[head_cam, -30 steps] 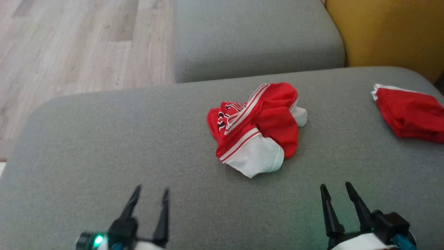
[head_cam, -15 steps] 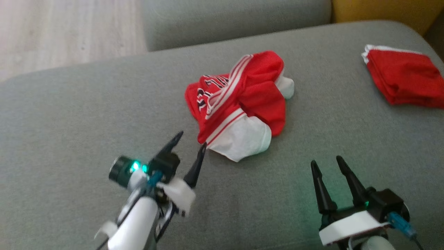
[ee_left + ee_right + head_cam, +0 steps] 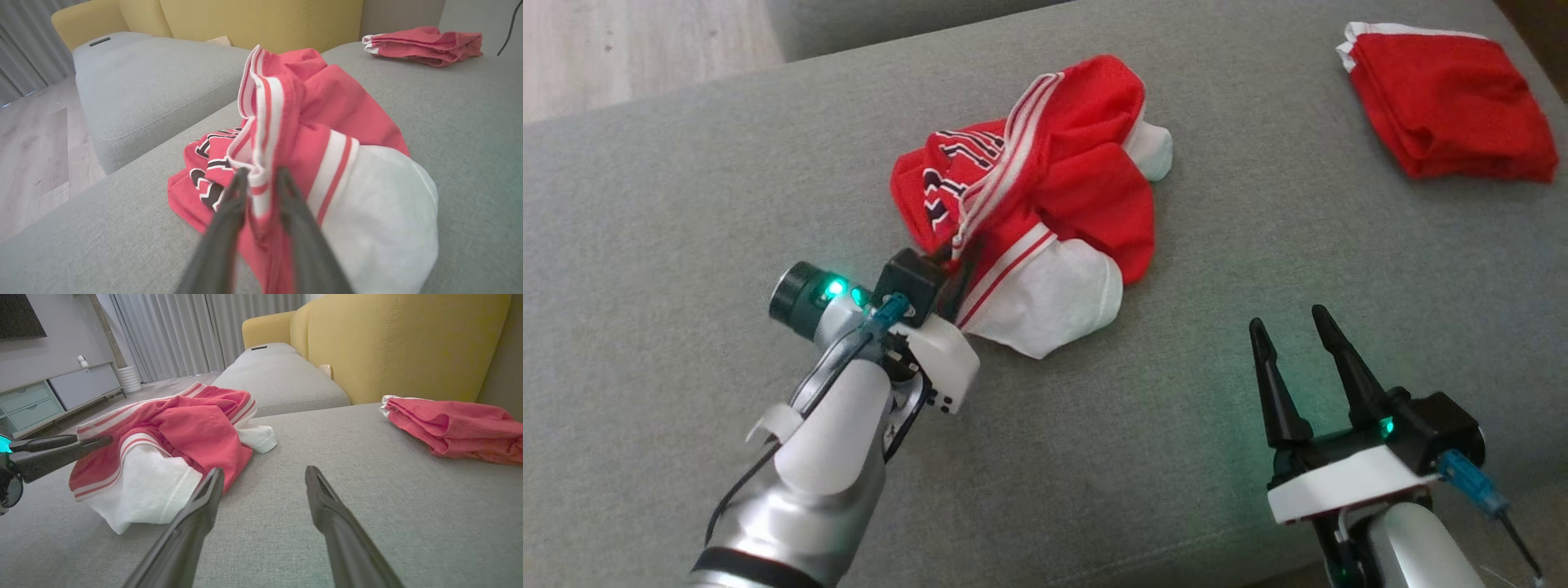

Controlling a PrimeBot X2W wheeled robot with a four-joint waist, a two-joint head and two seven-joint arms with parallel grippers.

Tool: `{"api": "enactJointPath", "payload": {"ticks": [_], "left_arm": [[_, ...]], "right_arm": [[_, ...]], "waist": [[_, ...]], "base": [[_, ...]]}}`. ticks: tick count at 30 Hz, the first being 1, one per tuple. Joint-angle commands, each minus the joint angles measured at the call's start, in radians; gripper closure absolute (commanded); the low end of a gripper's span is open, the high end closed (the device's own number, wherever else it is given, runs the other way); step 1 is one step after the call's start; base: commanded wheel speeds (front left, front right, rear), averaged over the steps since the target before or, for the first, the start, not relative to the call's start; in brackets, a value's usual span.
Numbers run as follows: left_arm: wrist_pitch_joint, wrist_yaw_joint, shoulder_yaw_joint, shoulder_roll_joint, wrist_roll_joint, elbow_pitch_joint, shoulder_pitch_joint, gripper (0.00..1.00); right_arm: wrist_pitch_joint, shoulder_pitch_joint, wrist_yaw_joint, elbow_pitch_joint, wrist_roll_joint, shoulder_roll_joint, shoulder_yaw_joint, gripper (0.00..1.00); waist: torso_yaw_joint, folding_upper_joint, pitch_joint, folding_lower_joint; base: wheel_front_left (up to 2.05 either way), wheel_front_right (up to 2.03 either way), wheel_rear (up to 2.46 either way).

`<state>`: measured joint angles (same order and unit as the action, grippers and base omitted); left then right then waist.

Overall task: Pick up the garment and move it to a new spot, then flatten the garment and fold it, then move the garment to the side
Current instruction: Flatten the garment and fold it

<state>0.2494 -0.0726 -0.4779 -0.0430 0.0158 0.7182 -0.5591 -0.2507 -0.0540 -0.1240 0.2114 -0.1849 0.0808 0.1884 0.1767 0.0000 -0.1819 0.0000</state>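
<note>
Two pieces of red cloth lie on the grey, coarse-woven sofa seat [image 3: 686, 204] in front of you. The garment [image 3: 1045, 204] sits near the middle of the cushion in a crumpled, rounded heap. It is soft red jersey with a ribbed red-and-white striped band, a plain white panel bulging at the near side, and dark outlined lettering showing in a crease.

Your left gripper [image 3: 260, 175] is at the heap's near left edge. Its slim, dark, tapering fingers [image 3: 229, 204] stand on either side of the striped band, with only a narrow gap between them and fabric in that gap. You cannot tell from these views whether they are pinching it firmly.

Your right gripper [image 3: 1288, 317] hovers over bare cushion, well apart from the heap. Its two pointed fingers are spread wide with nothing between them.

A folded red cloth [image 3: 1445, 98] with a white edge lies flat at the far right corner of the seat. Behind it rises a smooth mustard-yellow backrest [image 3: 388, 343], and pale wood-grain floor [image 3: 621, 49] shows beyond the cushion.
</note>
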Motion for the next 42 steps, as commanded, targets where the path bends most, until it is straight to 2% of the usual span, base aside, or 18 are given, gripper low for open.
{"api": "enactJointPath", "payload": {"ticks": [1, 6, 10, 14, 20, 24, 28, 33, 34, 37, 42], "left_arm": [[0.012, -0.013, 0.02, -0.013, -0.01, -0.03, -0.05, 1.0], [0.012, -0.04, 0.001, -0.011, -0.063, -0.052, -0.065, 1.0], [0.012, -0.056, -0.048, -0.008, -0.176, -0.096, -0.119, 1.0], [-0.025, -0.058, -0.154, -0.008, -0.436, -0.165, -0.235, 1.0], [-0.058, -0.058, -0.116, -0.007, -0.757, -0.208, -0.476, 1.0], [-0.012, -0.013, -0.07, -0.007, -0.856, -0.184, -0.627, 1.0], [0.008, 0.055, -0.002, -0.007, -0.955, -0.126, -0.678, 1.0], [0.011, 0.096, 0.02, -0.016, -0.982, -0.015, -0.529, 1.0], [0.012, 0.097, 0.042, -0.031, -0.993, 0.021, -0.419, 1.0], [0.012, 0.098, 0.106, -0.068, -0.992, 0.048, -0.237, 1.0], [0.012, 0.091, 0.267, -0.108, -0.946, 0.02, 0.031, 1.0]], "right_arm": [[-0.011, -0.029, -0.007, -0.032, -0.003, 0.003, 0.02, 0.0], [-0.011, -0.026, -0.007, -0.025, -0.004, -0.004, 0.018, 0.0], [-0.011, -0.021, -0.007, -0.02, -0.009, -0.012, 0.026, 0.0], [-0.011, -0.024, -0.007, -0.018, -0.016, -0.019, 0.045, 0.0], [-0.011, -0.023, -0.007, -0.012, -0.025, -0.027, 0.055, 0.0], [-0.011, -0.01, -0.007, -0.012, -0.023, -0.028, 0.045, 0.0], [-0.011, 0.002, -0.007, -0.022, -0.016, -0.029, 0.029, 0.0], [-0.011, 0.017, -0.007, -0.035, -0.009, -0.029, 0.012, 0.0], [-0.011, 0.022, -0.007, -0.036, -0.006, -0.029, 0.009, 0.0], [-0.011, 0.027, -0.007, -0.041, -0.001, -0.029, 0.0, 0.0], [-0.011, 0.029, -0.007, -0.045, 0.003, -0.03, 0.004, 0.0]], "waist": [[0.012, 0.0, 0.001, 0.0], [0.025, 0.0, 0.027, 0.0], [0.046, 0.0, 0.059, 0.0], [0.082, 0.0, 0.085, 0.0], [0.144, 0.0, 0.123, 0.0], [0.147, 0.0, 0.146, 0.0], [0.127, 0.0, 0.154, 0.0], [0.068, 0.0, 0.156, 0.0], [0.044, 0.0, 0.155, 0.0], [0.016, 0.0, 0.152, 0.0], [-0.01, 0.0, 0.149, 0.0]], "base": [[0.0, 0.0, 0.0], [0.0, 0.0, 0.0], [0.0, 0.0, 0.0], [0.0, 0.0, 0.0], [0.0, 0.0, 0.0], [0.0, 0.0, 0.0], [0.0, 0.0, 0.0], [0.0, 0.0, 0.0], [0.0, 0.0, 0.0], [0.0, 0.0, 0.0], [0.0, 0.0, 0.0]]}}
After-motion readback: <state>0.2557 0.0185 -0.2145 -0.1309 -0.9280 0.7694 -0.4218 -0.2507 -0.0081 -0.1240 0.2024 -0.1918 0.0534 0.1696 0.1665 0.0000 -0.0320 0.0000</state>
